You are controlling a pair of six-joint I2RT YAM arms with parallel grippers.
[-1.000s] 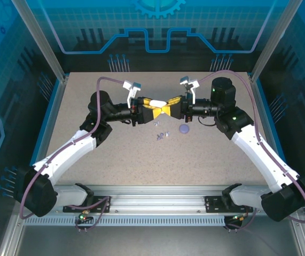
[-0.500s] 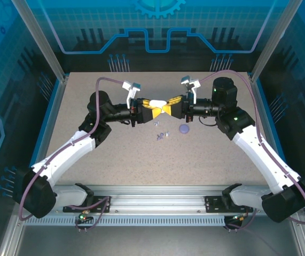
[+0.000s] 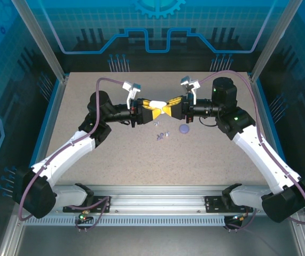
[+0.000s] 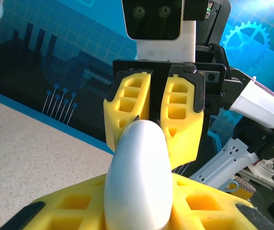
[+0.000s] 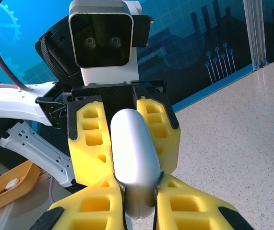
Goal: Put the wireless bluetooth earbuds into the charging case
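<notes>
Left pincer was over the middle of the bench, a bit toward the far edge, with the arm reaching in from the near-left corner. It was clamped narrow on the charging case. The left wrist view showed the white ovoid lying lengthwise between its yellow fingers, nose pointing out at the other arm.

The case was up in the air between both arms, not touching the bench. I couldn't make out a seam or an open lid from either wrist view, so it read as closed.

Right pincer came in from the near-right corner, tip to tip with the left. It was also pinched narrow on the case, at the opposite end. The right wrist view had the case running from its own fingers into the left's.

My guess on why there were two grips: one end braced so the other could work the lid, or a handover to re-seat the grip. Can't tell which.

The earbuds were tiny pale pieces loose on the bench, below the pincers on the near side and apart from the case. None were in it yet. A purple disc lay flat just right of them, not held.

Risk: the case is smooth and rounded, so it could squirt out under a twist.
</notes>
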